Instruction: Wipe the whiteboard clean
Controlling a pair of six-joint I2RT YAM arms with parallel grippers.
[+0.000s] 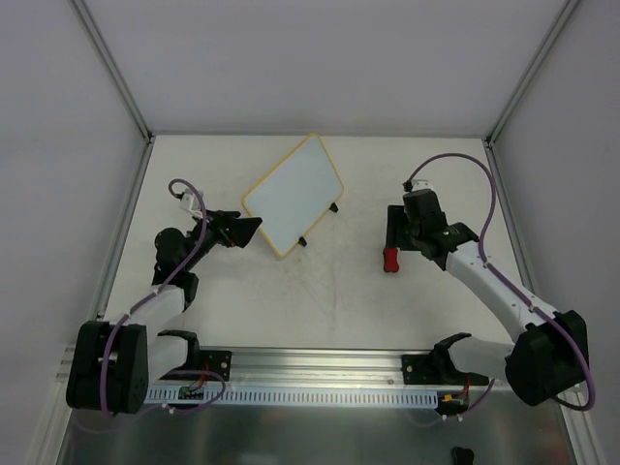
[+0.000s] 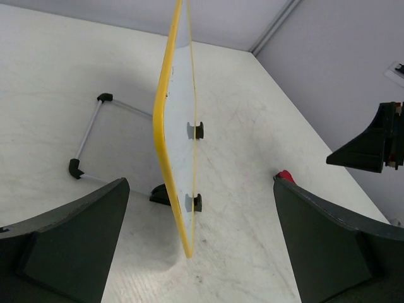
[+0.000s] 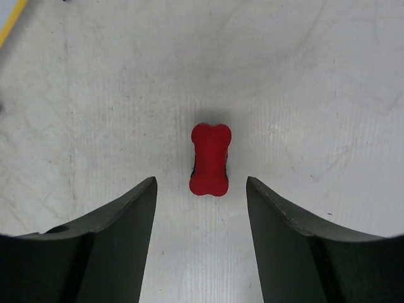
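Left end effector [image 1: 246, 229] wide apart, empty

The whiteboard [image 1: 294, 196] stands propped upright (blank, yellow-framed).

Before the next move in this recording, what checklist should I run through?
1. Small white board with yellow frame standing on its feet: ok.
2. Board face blank, no writing: ok from the top view.
3. Left pincer open, fingers clear of the board edge: ok.
4. Right pincer open, nothing held: ok.
5. Red bone-shaped eraser lying free on the table, lined up between the right pincer's fingers: ok.
6. Which eraser face points down: cannot tell.
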